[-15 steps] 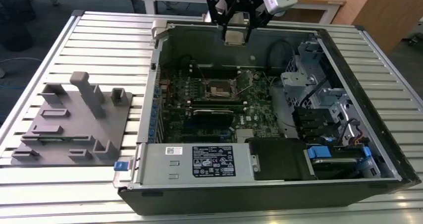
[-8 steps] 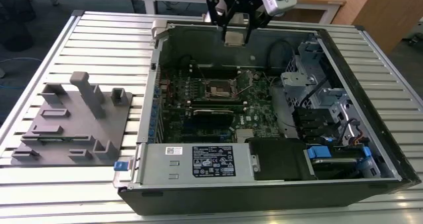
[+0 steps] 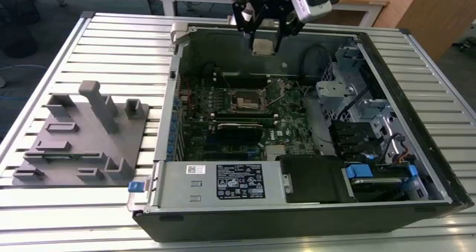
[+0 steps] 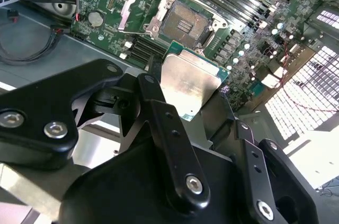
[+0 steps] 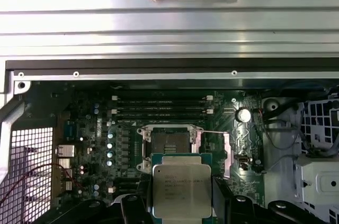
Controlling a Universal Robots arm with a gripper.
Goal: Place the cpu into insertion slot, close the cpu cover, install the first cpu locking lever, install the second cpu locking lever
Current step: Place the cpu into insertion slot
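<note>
The cpu (image 3: pixel 262 46), a flat silver-topped square chip, hangs high above the open computer case with my gripper (image 3: pixel 264 35) shut on its two sides. In both wrist views the cpu (image 4: pixel 190 82) (image 5: pixel 181 186) sits between the black fingers (image 4: pixel 158 110). The insertion slot (image 3: pixel 248 100) (image 4: pixel 185 20) (image 5: pixel 169 144) lies bare on the green motherboard well below the chip. The cpu cover (image 4: pixel 133 6) (image 5: pixel 227 152) stands flipped open beside the slot.
Case walls (image 3: pixel 268 59) surround the motherboard. A power supply (image 3: pixel 223 182) fills the near end and a drive cage (image 3: pixel 357 96) stands on the exterior view's right. Long memory slots (image 5: pixel 159 105) run beside the socket. A grey fixture (image 3: pixel 82 135) sits on the slatted table at the exterior view's left.
</note>
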